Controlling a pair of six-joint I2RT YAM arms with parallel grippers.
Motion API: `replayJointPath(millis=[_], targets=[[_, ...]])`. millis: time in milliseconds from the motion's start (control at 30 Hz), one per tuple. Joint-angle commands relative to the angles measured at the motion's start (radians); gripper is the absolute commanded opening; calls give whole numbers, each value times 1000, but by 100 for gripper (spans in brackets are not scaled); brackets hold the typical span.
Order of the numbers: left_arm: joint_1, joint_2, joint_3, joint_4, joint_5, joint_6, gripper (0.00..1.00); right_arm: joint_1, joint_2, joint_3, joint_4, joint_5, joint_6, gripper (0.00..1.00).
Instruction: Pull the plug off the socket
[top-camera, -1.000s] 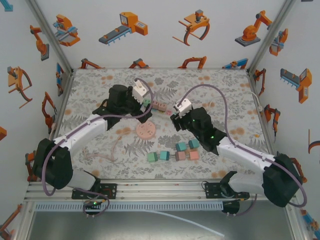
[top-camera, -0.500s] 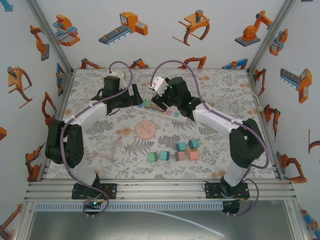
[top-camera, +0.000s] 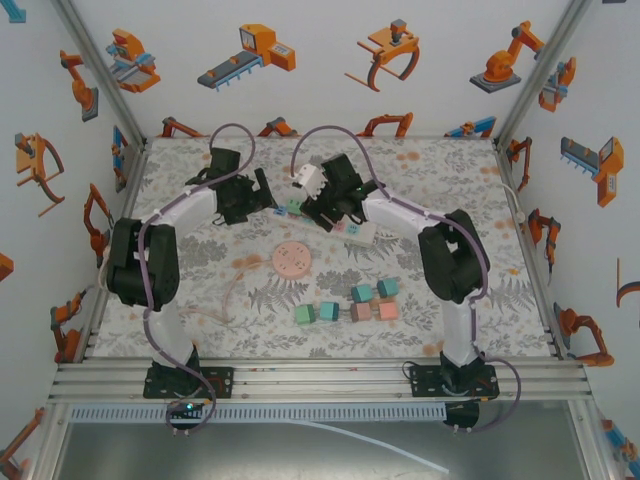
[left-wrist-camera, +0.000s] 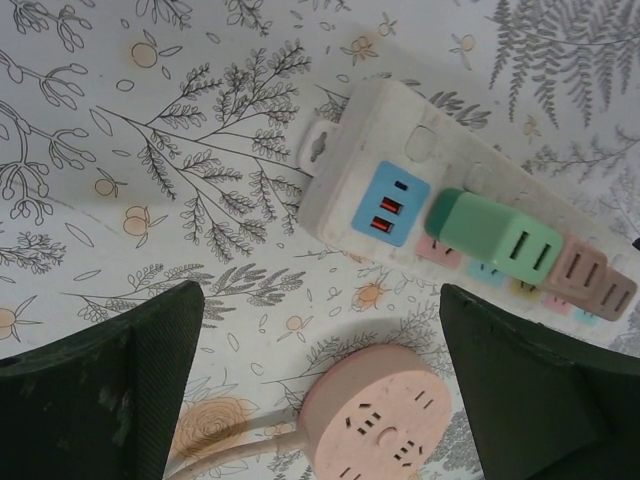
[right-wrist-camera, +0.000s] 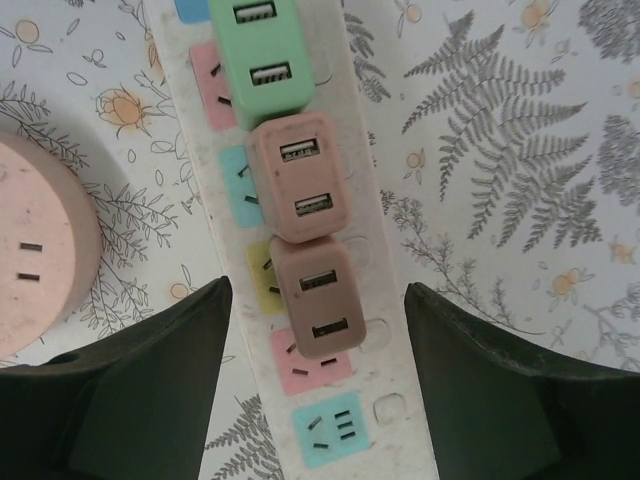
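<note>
USB ports (left-wrist-camera: 390, 205): left wrist | end blue socket (right-wrist-camera: 330, 428): right wrist

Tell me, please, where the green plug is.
Left wrist view, right of centre: the green plug sits in the power strip beside its USB panel.

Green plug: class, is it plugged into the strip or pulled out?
Plugged in: the green plug sits seated on the power strip, with no gap visible beneath it.
</note>
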Motion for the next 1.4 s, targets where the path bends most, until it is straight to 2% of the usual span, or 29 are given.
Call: replayJointPath(millis=[0,300,400,567,800,1100,1367], targets=[[2,29,21,-51,3,-28,91,-10,17,43,-21,-27,1,60],[-2,93,-1,56,64,-46,82,-11,39,39,-22,-36,-53,42],[-5,106,-10,96,65,-47,80,-11,37,36,-22,-63,-62,37],[-12,120,-1,65,29,-49,78,-11,31,30,-15,-99,-69,32],[-23,138,17,4,-58,-53,74,-11,7,31,4,-130,-94,27],[-27,177,31,-44,-68,-70,73,-11,-35,45,7,-197,-135,23],[-26,189,34,-95,-139,-81,69,-12,-57,42,24,-203,-102,20]])
